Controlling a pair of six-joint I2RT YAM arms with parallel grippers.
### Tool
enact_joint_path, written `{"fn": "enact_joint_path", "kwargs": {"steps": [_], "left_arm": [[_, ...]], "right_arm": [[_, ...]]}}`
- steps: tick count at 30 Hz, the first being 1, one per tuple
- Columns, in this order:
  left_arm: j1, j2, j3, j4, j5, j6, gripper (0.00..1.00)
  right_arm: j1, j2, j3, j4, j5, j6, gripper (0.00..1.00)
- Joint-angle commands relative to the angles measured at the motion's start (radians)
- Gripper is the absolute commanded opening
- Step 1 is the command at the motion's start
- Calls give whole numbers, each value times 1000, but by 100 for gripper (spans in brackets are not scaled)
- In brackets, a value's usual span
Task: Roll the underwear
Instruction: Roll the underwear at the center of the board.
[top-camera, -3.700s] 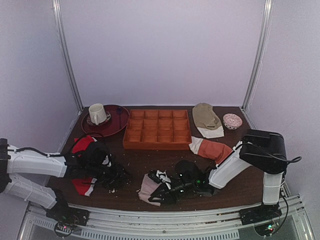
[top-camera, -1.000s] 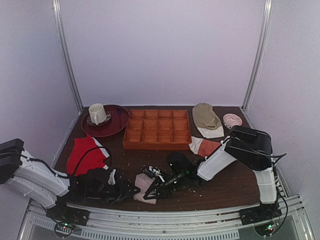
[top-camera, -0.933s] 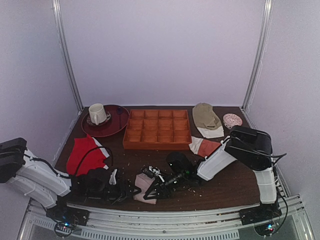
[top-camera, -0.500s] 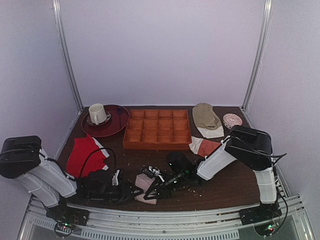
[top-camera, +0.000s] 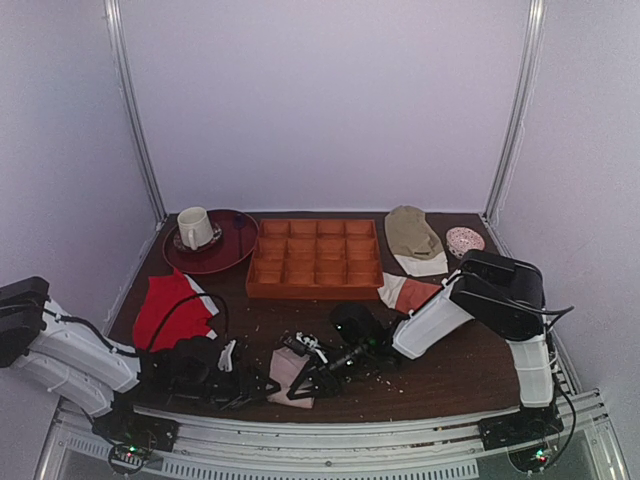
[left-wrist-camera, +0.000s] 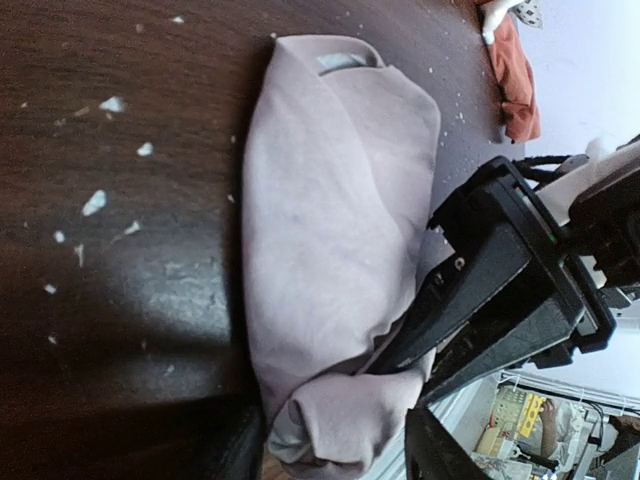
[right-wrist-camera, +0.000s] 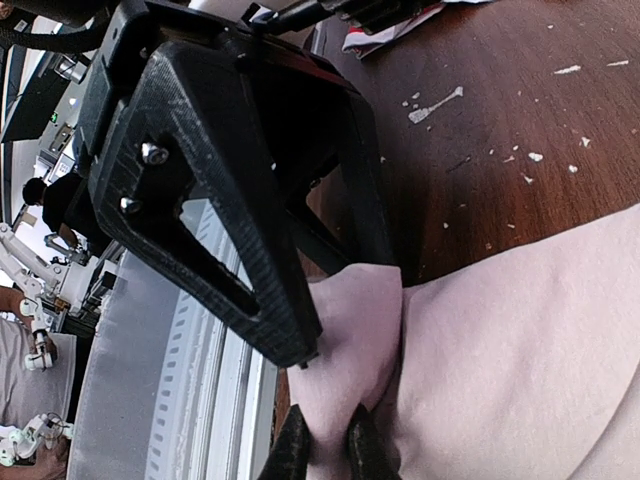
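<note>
Underwear (top-camera: 288, 370) lies as a half-folded pale pink bundle at the lower centre of the top view; light, limp and prone to unfold, it is best held, I judge, at its bunched end. The right gripper (right-wrist-camera: 322, 445) pinches a fold there, while the left gripper (left-wrist-camera: 335, 455) straddles that end, jaws apart, grip unclear. No lettering is legible.
</note>
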Motion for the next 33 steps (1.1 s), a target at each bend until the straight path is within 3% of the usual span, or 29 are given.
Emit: {"fn": "enact_joint_path", "kwargs": {"steps": [1, 7, 13, 17, 20, 23, 25, 30, 33], "left_arm": [[-4, 60, -11, 12, 8, 3, 53], [-4, 97, -1, 39, 24, 1, 53], [-4, 84, 11, -5, 29, 10, 19], [-3, 82, 22, -25, 28, 15, 12], [-4, 88, 35, -39, 28, 17, 0], [-4, 97, 41, -37, 31, 16, 0], [-4, 103, 44, -34, 33, 16, 0], [-4, 108, 48, -34, 36, 17, 0], [-4, 107, 48, -33, 36, 16, 0]], "right_arm": [[-7, 90, -50, -254, 54, 0, 0], [-7, 90, -52, -259, 54, -3, 0], [-7, 89, -54, -262, 58, -6, 0], [-6, 87, -53, -275, 68, -14, 0], [-6, 73, -53, -296, 85, -30, 0], [0, 37, -51, -344, 133, -68, 3], [7, 2, -48, -391, 182, -101, 12], [37, -102, -58, -440, 316, -157, 21], [50, -136, -43, -460, 353, -167, 23]]}}
